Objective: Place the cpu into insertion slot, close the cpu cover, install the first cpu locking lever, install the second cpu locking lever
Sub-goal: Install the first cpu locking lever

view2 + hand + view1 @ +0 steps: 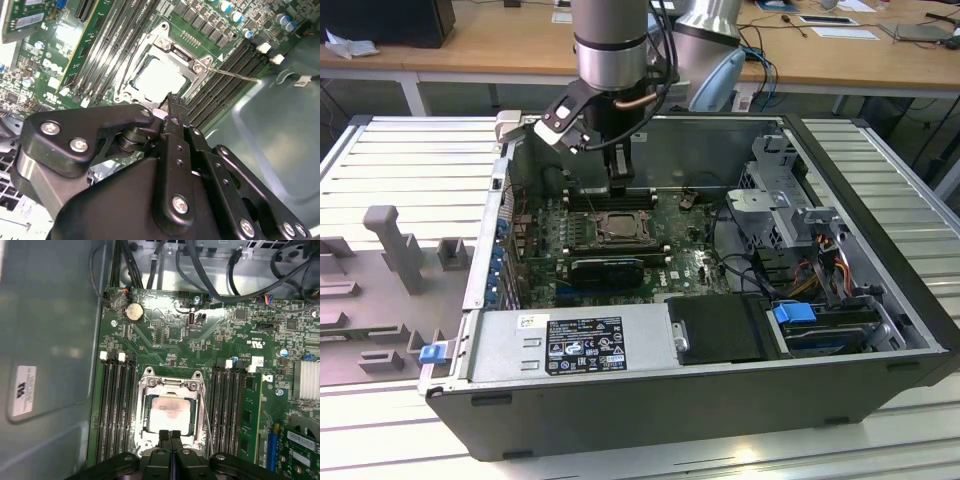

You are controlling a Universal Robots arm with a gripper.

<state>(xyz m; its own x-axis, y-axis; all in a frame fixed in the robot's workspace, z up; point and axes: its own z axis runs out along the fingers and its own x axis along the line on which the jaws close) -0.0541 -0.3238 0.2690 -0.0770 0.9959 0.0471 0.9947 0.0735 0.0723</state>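
now the cpu (170, 412) lies in the insertion slot (146, 374), framed by the lowered cpu cover (145, 410); the fingers (164, 441) are pressed together, empty, at the cover's edge.

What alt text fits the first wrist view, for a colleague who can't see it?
The gripper, shut, is at the edge of the insertion slot, where the cpu lies seated, framed by the cpu cover. Black memory slots flank it on the green motherboard, inside a grey metal case.
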